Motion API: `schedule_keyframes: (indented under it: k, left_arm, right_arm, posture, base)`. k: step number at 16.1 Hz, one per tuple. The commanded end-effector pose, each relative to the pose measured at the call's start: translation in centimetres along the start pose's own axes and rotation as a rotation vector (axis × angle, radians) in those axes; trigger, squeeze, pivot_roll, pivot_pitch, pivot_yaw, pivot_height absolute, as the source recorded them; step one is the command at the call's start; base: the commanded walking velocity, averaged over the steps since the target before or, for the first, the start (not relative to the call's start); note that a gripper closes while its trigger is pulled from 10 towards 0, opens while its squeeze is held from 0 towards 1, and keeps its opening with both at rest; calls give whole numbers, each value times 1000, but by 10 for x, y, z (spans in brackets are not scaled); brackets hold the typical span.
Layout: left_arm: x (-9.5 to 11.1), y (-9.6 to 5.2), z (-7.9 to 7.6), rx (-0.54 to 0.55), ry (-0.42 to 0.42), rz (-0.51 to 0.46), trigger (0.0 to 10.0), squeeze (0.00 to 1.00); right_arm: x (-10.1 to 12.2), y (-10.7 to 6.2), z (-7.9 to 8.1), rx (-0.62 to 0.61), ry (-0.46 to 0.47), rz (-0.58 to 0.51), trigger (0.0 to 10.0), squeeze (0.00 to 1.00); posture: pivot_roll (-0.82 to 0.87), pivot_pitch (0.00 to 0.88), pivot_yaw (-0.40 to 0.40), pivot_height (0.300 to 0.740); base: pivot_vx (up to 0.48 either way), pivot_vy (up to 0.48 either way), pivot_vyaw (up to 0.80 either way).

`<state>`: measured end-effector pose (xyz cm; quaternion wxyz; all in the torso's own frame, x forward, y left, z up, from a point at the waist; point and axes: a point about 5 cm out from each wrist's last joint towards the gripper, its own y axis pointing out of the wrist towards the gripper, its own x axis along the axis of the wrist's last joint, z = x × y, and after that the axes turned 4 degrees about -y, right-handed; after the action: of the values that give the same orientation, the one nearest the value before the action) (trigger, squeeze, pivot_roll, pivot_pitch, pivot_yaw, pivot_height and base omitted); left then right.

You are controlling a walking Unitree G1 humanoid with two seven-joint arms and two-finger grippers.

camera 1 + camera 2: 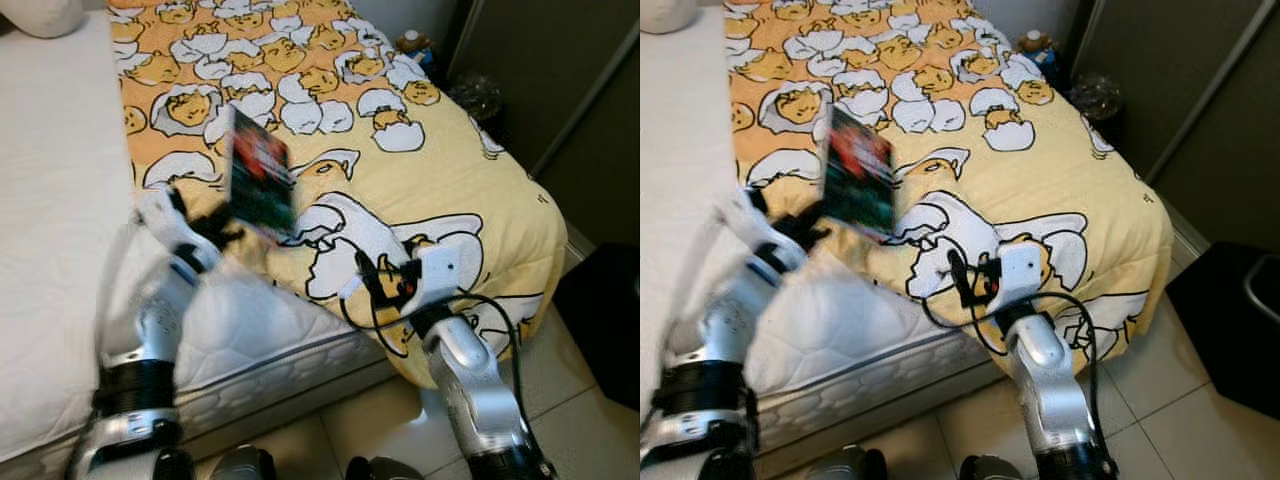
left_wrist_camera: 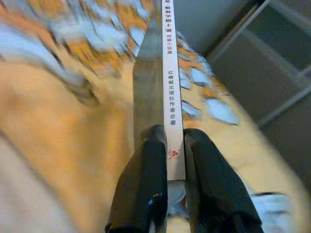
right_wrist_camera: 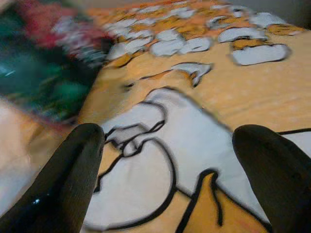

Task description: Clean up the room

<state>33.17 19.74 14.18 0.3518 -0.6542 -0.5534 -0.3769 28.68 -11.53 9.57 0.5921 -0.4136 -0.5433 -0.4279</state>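
Two silver metal arms with black elbow bands end in white wrist housings. Looping black cables (image 1: 490, 305) trail from the right one. Each glossy black two-fingered gripper, left (image 2: 170, 170) and right (image 3: 165, 160), has rounded fingertips.

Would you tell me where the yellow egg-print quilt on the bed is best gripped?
Probably at its folded edge, coming from the bed's foot: the right gripper hovers open there, and the fabric lies bunched and pinchable. The left gripper is busy holding the dark-covered book.
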Motion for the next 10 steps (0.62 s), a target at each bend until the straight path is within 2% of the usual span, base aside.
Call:
schedule_keyframes:
  k: [1,3,4,5,6,8,10]
  left_arm:
    - [13,-4,-2,13,120,-68,0,0]
    - [21,-19,1,62,362,-119,0,0]
    - [20,-31,-1,65,490,-133,0,0]
    - [11,-46,6,143,509,-97,0,0]
    - [0,-55,15,232,485,-46,0,0]
    - [-12,-58,20,296,461,3,0,0]
    - [-20,-52,5,263,451,5,0,0]
  right_arm:
    - [6,2,-11,-59,36,-24,10000,0]
    - [15,3,-26,-123,4,-55,10000,0]
    - [17,3,-33,-153,-23,-62,10000,0]
    - [15,3,-37,-160,-44,-59,10000,0]
    - [13,4,-38,-157,-63,-53,10000,0]
    - [10,6,-35,-137,-84,-51,10000,0]
    - [6,9,-29,-111,-56,-43,10000,0]
  posture:
    - [25,0,-18,740]
    - [29,0,-16,740]
    - [29,0,-11,740]
    - [30,0,-6,740]
    - [36,0,-7,740]
    - [40,0,-10,740]
    - [50,0,-18,740]
  base:
    - [0,0,0]
    - [0,0,591]
    - [0,0,725]
    - [0,0,719]
    - [0,0,712]
    - [0,0,712]
    - [0,0,678]
